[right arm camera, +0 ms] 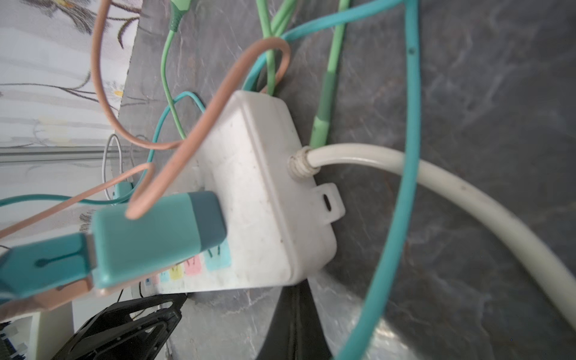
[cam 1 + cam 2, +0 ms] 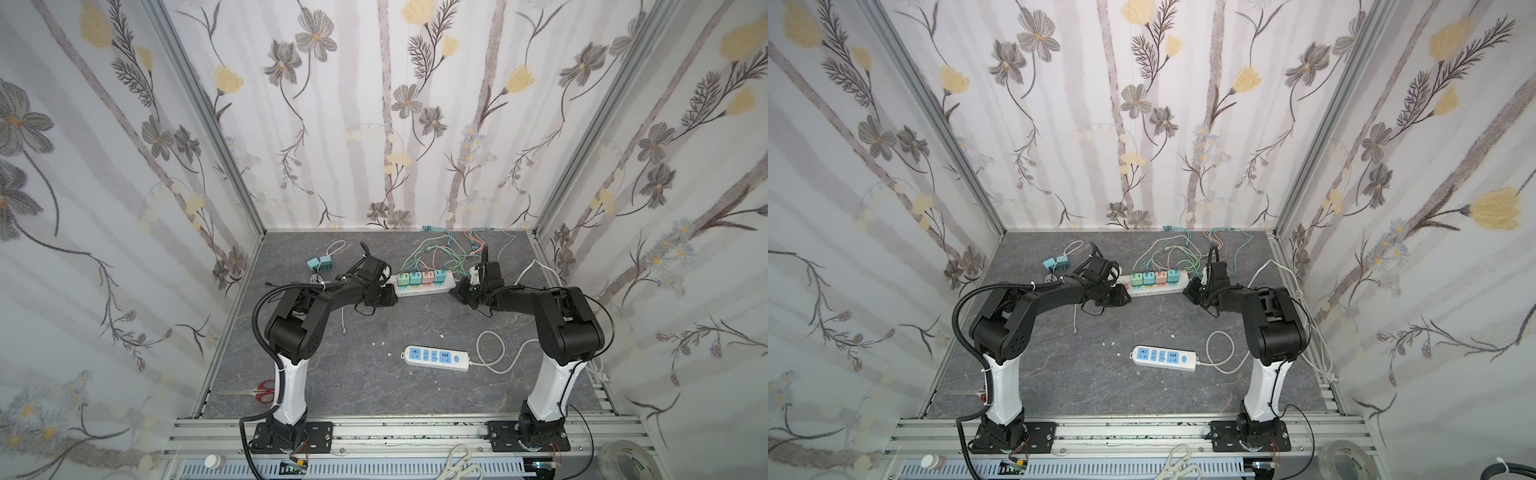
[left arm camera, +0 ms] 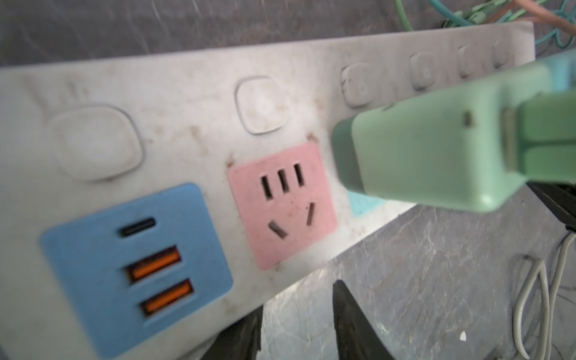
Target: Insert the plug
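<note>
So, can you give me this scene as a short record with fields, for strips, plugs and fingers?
far power strip: white, at the back, four coloured adapters plugged in
pink socket: empty, beside the green adapter
left gripper: at the strip's left end, fingers apart, nothing held
right gripper: at the strip's cable end, fingers shut, nothing held
near power strip: blue sockets, nothing plugged in
loose adapters: two teal ones, lying far left, unplugged

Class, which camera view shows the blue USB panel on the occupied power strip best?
The left wrist view: the blue USB panel is close, its three ports visible. In both top views the left gripper covers it; the right wrist view cannot resolve it.
</note>
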`<state>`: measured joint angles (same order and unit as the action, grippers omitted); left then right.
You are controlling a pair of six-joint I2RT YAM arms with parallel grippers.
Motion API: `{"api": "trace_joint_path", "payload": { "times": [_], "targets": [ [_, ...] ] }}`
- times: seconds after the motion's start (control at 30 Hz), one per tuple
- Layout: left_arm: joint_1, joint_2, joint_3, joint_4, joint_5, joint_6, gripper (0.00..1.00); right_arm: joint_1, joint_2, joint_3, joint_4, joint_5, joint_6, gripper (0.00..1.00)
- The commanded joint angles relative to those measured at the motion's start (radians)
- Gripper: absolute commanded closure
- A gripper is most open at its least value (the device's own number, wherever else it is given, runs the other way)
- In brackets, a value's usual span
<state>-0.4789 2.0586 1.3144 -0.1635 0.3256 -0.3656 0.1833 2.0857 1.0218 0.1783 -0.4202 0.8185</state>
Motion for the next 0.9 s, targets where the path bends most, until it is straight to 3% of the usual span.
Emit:
{"api": "trace_joint_path", "payload": {
  "times": [0.0,0.2,0.37,0.67,0.87],
  "targets": [
    [0.014,0.064,0.061,-0.121,-0.042,0.038,0.59,-0.005,0.037,0.063,-0.008,0.001,0.014,0.99],
    [0.033,0.149,0.195,-0.168,-0.04,0.066,0.57,-0.02,0.082,0.149,-0.042,-0.004,0.016,0.98],
    [0.04,0.153,0.233,-0.199,-0.036,0.08,0.54,-0.021,0.044,0.121,-0.045,-0.009,0.005,0.92],
    [0.033,0.045,0.146,-0.162,-0.008,0.042,0.38,-0.019,-0.093,-0.007,-0.083,-0.037,-0.053,0.68],
    [0.012,-0.048,0.063,-0.122,-0.019,0.002,0.27,-0.013,-0.221,-0.059,-0.176,-0.027,-0.105,0.43]
  ]
}}
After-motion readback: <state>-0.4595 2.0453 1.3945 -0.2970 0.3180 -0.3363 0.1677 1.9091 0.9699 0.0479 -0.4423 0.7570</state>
